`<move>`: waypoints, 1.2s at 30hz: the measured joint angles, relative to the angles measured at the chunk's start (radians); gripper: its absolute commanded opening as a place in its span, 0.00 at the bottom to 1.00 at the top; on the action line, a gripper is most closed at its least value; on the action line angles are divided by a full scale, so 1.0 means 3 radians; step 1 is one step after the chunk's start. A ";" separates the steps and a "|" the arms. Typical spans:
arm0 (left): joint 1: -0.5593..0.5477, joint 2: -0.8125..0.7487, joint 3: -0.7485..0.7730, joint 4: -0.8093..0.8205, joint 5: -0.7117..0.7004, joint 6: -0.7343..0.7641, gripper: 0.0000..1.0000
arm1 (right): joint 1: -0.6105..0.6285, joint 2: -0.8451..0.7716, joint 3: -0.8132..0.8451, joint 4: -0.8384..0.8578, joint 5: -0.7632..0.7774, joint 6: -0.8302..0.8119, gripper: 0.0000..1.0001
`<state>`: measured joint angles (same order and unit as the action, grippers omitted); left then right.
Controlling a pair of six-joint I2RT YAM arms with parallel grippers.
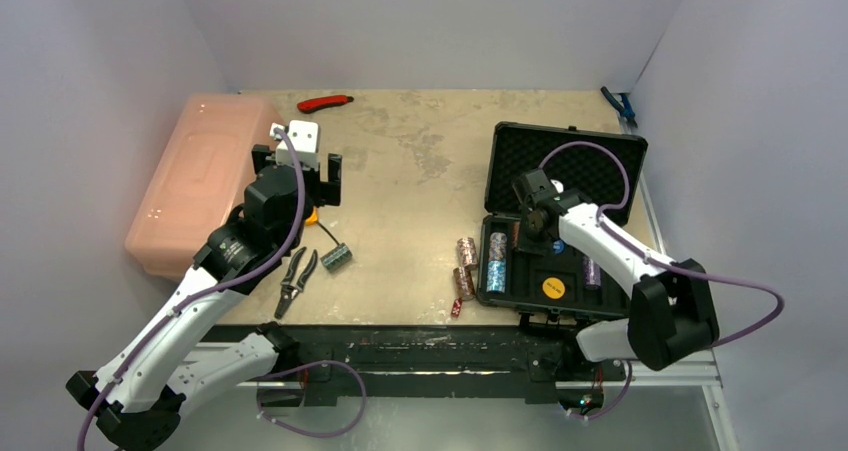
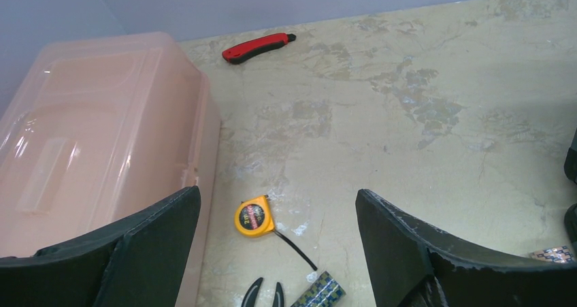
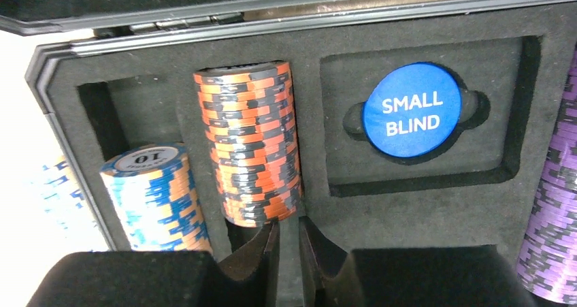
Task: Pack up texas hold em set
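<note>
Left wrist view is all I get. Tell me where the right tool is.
Observer: The right tool hovers low over the open black case, jaws narrowly parted, beside an orange-and-black chip stack.
Operator: List what else is packed.
Observer: A blue-and-orange stack, a purple stack, a blue SMALL BLIND disc and a yellow disc.
Operator: Report what's outside it.
Observer: Two speckled chip stacks lie on the table just left of the case.
</note>
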<state>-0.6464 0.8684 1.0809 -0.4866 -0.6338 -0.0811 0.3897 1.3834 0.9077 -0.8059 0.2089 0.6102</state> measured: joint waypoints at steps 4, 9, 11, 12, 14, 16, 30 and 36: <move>0.0000 -0.0001 0.0000 0.0001 0.0000 0.0000 0.84 | -0.0011 -0.0195 0.0000 0.0032 0.0004 0.0004 0.39; 0.0000 -0.0001 0.0000 0.0001 0.0000 0.0000 0.84 | -0.0039 -0.0431 0.0011 0.0097 0.0046 -0.0022 0.51; 0.0000 -0.0003 0.0000 0.0001 0.0000 0.0000 0.84 | -0.0052 -0.0524 0.0053 0.0130 0.0034 -0.0048 0.53; 0.0000 -0.0004 0.0000 0.0000 0.0000 0.0000 0.84 | -0.0055 -0.0576 0.0081 0.0136 0.0024 -0.0071 0.53; 0.0000 -0.0008 0.0000 0.0000 -0.0001 0.0000 0.84 | -0.0056 -0.0674 0.0145 0.0142 -0.0036 -0.0107 0.56; 0.0000 -0.0014 0.0000 0.0001 -0.0006 0.0000 0.84 | -0.0039 -0.0740 0.0217 0.0145 -0.0095 -0.0122 0.58; 0.0000 -0.0022 0.0000 0.0001 -0.0053 0.0051 0.84 | 0.0533 -0.0351 0.0650 0.0282 -0.0416 -0.0130 0.65; 0.0000 -0.0025 0.0000 0.0001 -0.0061 0.0061 0.84 | 0.0767 -0.0024 0.0916 0.0332 -0.0390 -0.0151 0.64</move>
<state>-0.6464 0.8608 1.0809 -0.4862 -0.6521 -0.0628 0.6197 1.3762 1.1824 -0.7063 0.0917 0.5648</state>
